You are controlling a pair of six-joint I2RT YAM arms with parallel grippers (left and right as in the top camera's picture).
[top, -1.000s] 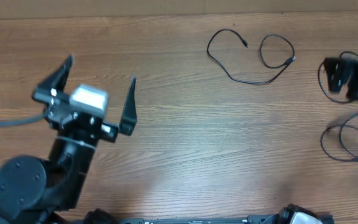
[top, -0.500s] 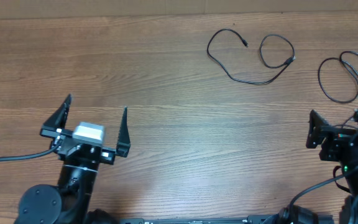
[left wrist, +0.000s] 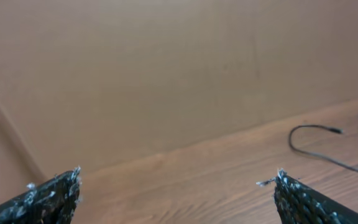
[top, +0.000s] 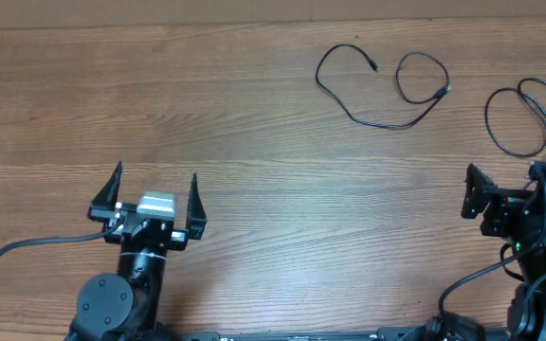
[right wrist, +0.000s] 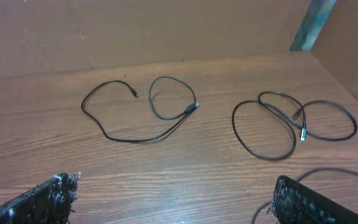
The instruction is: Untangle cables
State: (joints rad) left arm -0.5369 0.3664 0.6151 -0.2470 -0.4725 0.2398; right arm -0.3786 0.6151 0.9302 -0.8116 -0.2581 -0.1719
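both your arms have pulled back toward 6 o'clock. your left gripper (top: pixel 156 172) and right gripper (right wrist: pixel 174 185) stand wide open, holding nothing. the first cable (top: pixel 387 126) lies at 1 o'clock and the second cable (right wrist: pixel 302 132) at 3 o'clock, apart. the untangling looks nearly finished.

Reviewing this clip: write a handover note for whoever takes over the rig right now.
Left gripper: open, empty, over bare table at front left.
Right gripper: open, empty, at front right, facing the cables.
Cables: one cable lies alone at far centre, apart from the rest. A looped bunch at far right crosses over itself; whether it is one cord or two cannot be told. Part of another cord shows beside the right gripper.
Done: one cable lies separate.
Left: probably to spread the far-right bunch and check the cord by the right gripper.
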